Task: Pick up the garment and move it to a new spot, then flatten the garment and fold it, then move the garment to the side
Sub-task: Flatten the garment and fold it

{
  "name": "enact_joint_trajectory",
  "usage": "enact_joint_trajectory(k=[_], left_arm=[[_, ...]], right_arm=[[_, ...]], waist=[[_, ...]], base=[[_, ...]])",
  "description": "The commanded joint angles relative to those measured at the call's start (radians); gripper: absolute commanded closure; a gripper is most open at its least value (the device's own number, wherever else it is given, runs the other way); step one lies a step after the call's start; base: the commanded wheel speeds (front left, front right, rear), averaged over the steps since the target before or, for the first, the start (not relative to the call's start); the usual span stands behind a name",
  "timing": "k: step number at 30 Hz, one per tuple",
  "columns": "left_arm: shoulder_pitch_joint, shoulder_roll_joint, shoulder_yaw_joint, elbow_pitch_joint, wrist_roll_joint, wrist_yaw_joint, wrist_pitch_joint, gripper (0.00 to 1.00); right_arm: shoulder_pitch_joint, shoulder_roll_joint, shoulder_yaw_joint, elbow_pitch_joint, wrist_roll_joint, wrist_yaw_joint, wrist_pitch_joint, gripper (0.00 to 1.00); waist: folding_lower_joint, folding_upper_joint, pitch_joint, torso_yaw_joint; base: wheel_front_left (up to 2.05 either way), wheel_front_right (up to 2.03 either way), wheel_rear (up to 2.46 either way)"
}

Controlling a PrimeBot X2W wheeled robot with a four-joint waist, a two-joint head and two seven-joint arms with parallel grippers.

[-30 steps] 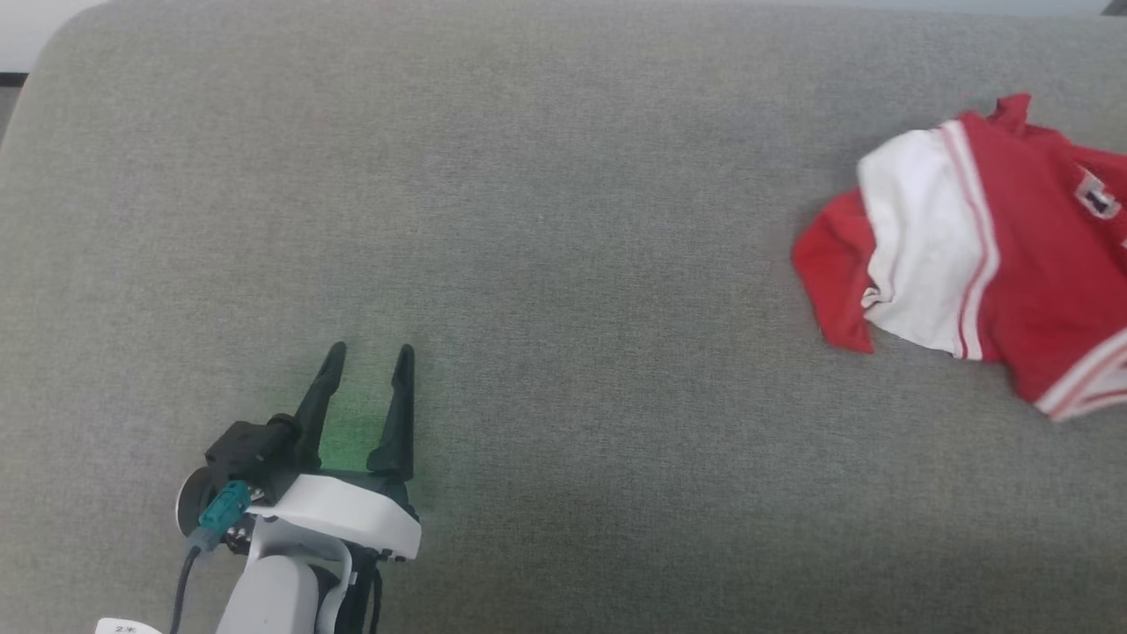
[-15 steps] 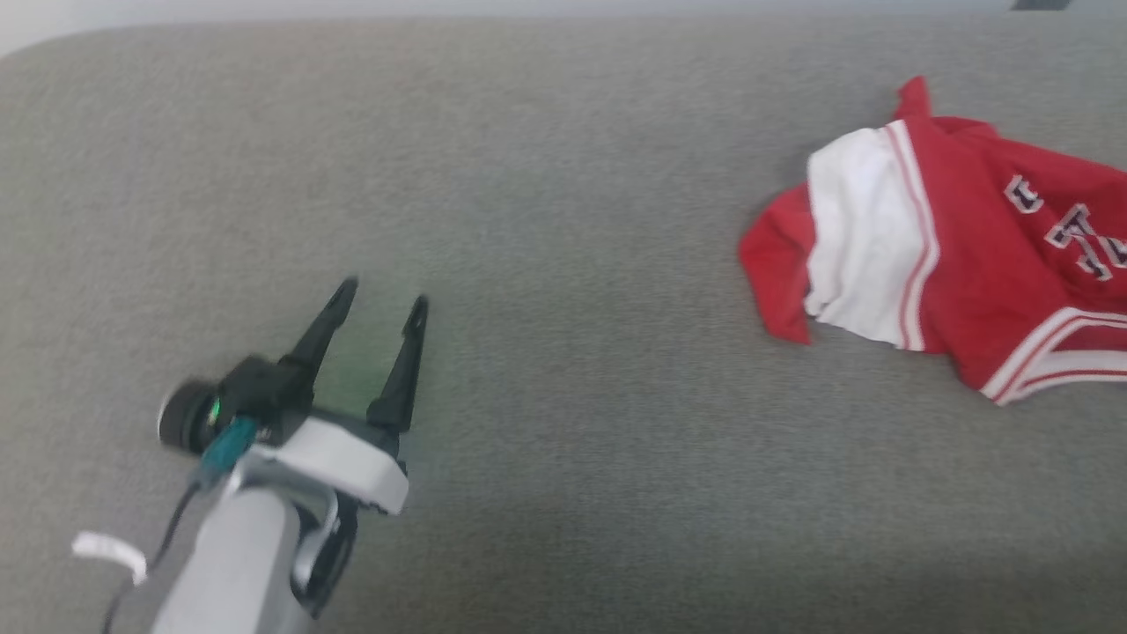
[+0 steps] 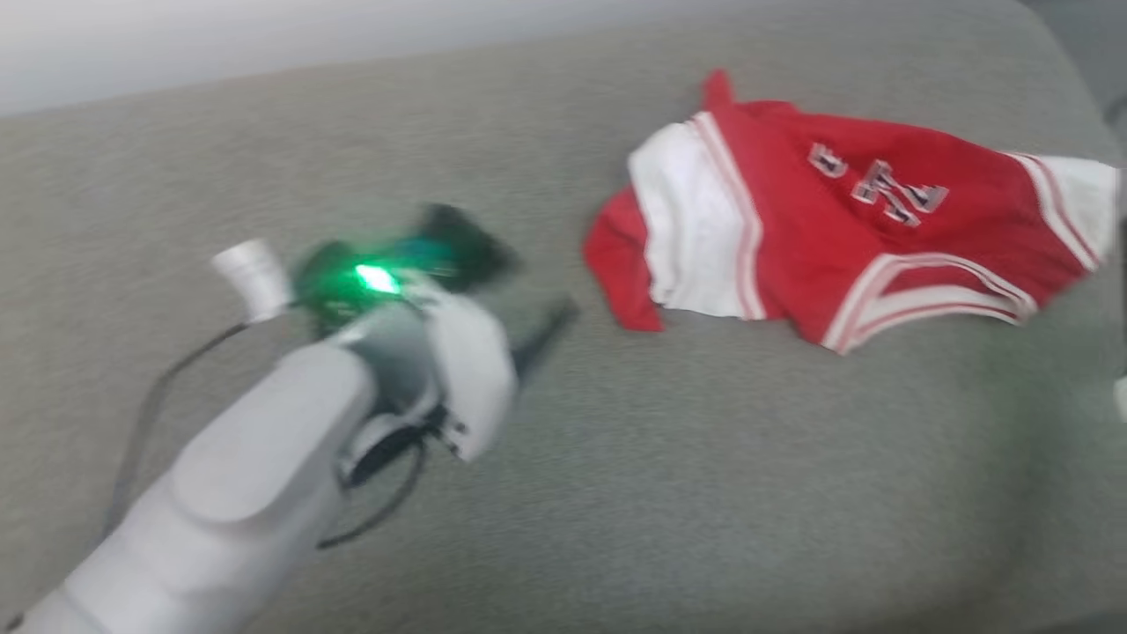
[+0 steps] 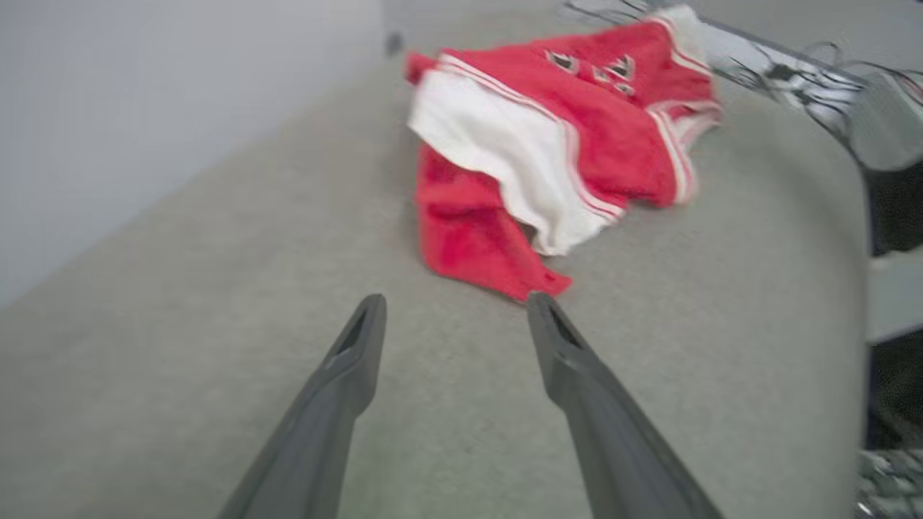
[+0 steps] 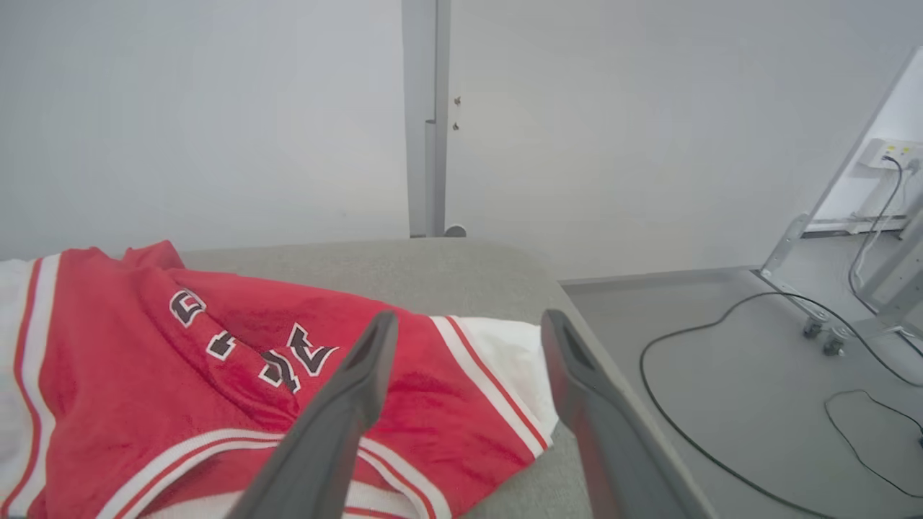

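Head view: the red sleeveless jersey [image 3: 792, 220], soft knit with white-and-red striped trim and black, white-outlined lettering, lies crumpled on the far right part of the grey woven cushion [image 3: 616, 493]. Its long axis runs left to right across the cushion, and its white lining is turned out at the left end. The left gripper [image 3: 548, 326] is blurred, just short of that end.

Left wrist view: the left gripper [image 4: 454, 303] has its fingers spread apart and empty, one tip just beside the jersey's [image 4: 598, 137] nearest red corner. The cloth looks light, thin and limp, and is likely to sag and slip over itself. A pinch on a doubled corner or the firmer striped trim should hold best.

Right wrist view: the right gripper [image 5: 469, 317] stands apart and empty short of the jersey's [image 5: 144, 360] other end, at the cushion's edge. The lettering runs along the long axis.
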Motion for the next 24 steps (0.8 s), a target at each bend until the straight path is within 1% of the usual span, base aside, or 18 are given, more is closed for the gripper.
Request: enact_joint_trajectory(k=[1,3,5,7,10,13,17,19,24], left_arm=[[-0.017,0.0,-0.018,-0.003,-0.012,-0.002,0.019,0.0],[-0.083,-0.013,-0.088,0.005,-0.107,-0.002,0.142,0.0],[-0.151,-0.026,-0.153,0.018,-0.16,-0.002,0.238,0.0],[-0.207,-0.045,-0.207,0.04,-0.192,-0.002,0.304,0.0],[-0.285,-0.072,-0.259,0.096,-0.206,-0.002,0.352,0.0],[-0.338,-0.094,-0.31,0.171,-0.192,-0.002,0.367,0.0],[-0.376,-0.115,-0.352,0.282,-0.195,-0.002,0.35,0.0],[-0.394,-0.115,-0.388,0.323,-0.175,-0.002,0.34,0.0],[-0.404,-0.112,-0.439,0.412,-0.191,-0.002,0.301,0.0]], right_arm=[[0.012,0.006,-0.001,-0.011,-0.008,-0.002,-0.005,0.0],[0.028,0.03,-0.01,-0.047,-0.02,-0.002,-0.005,0.0],[0.043,0.054,-0.012,-0.077,-0.029,-0.002,-0.005,0.0],[0.05,0.073,-0.012,-0.1,-0.036,-0.002,-0.005,0.0],[0.055,0.095,-0.007,-0.123,-0.049,-0.002,-0.006,0.0],[0.059,0.118,0.001,-0.141,-0.059,-0.002,-0.005,0.0],[0.06,0.145,0.013,-0.158,-0.073,-0.002,-0.006,0.0],[0.056,0.155,0.023,-0.165,-0.075,-0.002,-0.005,0.0],[0.044,0.175,0.044,-0.195,-0.088,-0.002,-0.005,0.0]], waist=[[0.0,0.0,0.008,-0.05],[0.0,0.0,0.013,-0.078],[0.0,0.0,0.02,-0.105],[0.0,0.0,0.028,-0.132],[0.0,0.0,0.038,-0.168],[0.0,0.0,0.049,-0.196],[0.0,0.0,0.065,-0.227],[0.0,0.0,0.075,-0.239],[0.0,0.0,0.096,-0.262]], base=[[0.0,0.0,0.0],[0.0,0.0,0.0],[0.0,0.0,0.0],[0.0,0.0,0.0],[0.0,0.0,0.0],[0.0,0.0,0.0],[0.0,0.0,0.0],[0.0,0.0,0.0],[0.0,0.0,0.0]])
